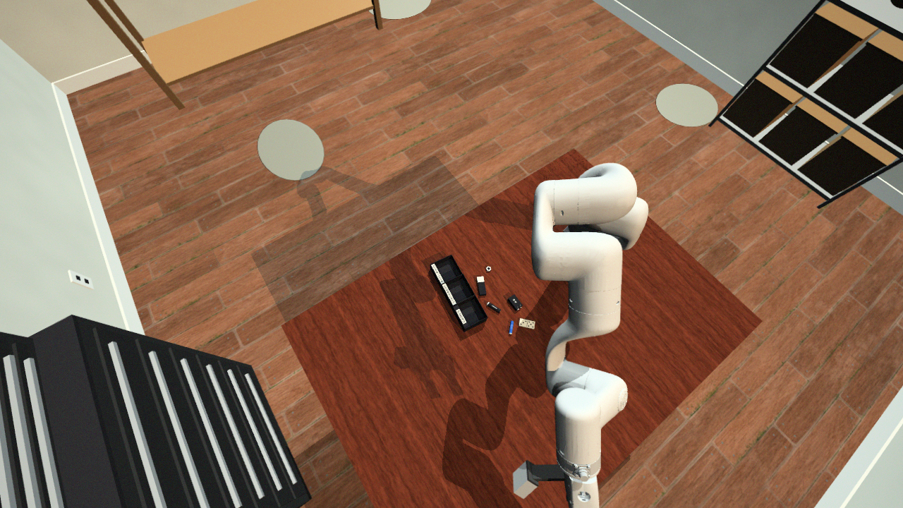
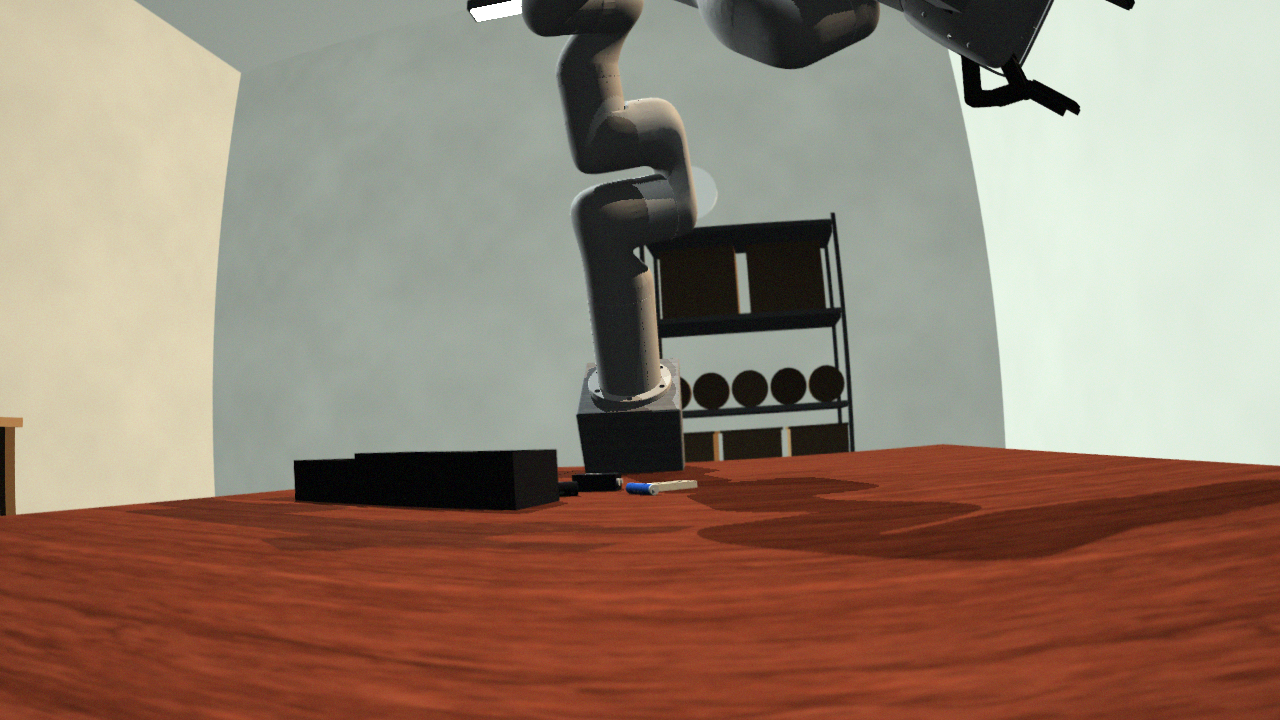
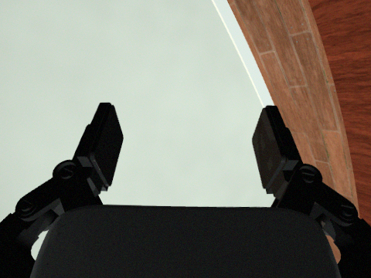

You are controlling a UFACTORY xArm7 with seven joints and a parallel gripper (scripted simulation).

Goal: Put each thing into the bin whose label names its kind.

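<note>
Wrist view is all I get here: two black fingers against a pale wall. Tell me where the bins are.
Observer: The black three-compartment bin row sits on the red-brown wooden table, left of the white arm in the top view.
Operator: List the loose pieces.
Observer: Six small things lie just right of the bins, among them a blue cylinder and a pale spotted tile.
Operator: Report anything already binned.
Observer: All three compartments look dark inside; I see nothing in them.
Operator: Give me the hand's height.
Observer: The open hand hangs high above the table in the exterior view, holding nothing.
</note>
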